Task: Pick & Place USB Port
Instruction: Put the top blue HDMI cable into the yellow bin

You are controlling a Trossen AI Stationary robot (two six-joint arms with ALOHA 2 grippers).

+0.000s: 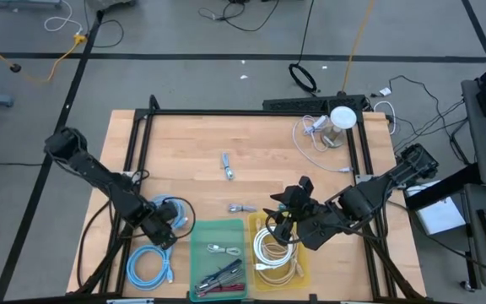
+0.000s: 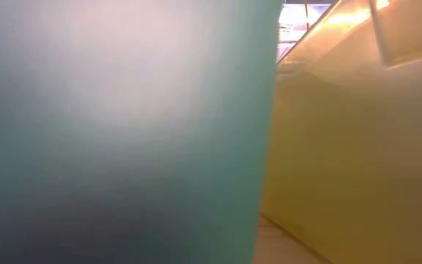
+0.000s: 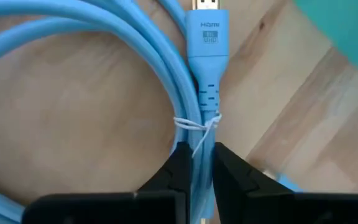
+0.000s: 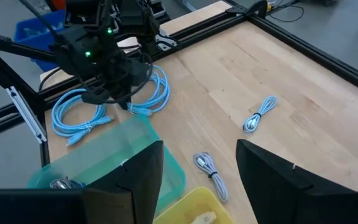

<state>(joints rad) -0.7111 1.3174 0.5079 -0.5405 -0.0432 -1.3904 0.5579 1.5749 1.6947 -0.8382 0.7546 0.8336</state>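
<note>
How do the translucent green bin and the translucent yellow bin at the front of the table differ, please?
The green bin holds a small white cable and red-and-dark cables; the yellow bin holds coiled white cables. The open right gripper hovers at the yellow bin's far edge, while the left gripper grips a light blue HDMI cable beside the green bin. Both are rectangular, side by side.

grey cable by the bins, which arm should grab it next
Right. The right hand hangs open just beside the grey cable, with the cable showing ahead of it in its wrist view. The left hand is shut on the blue cable.
</note>
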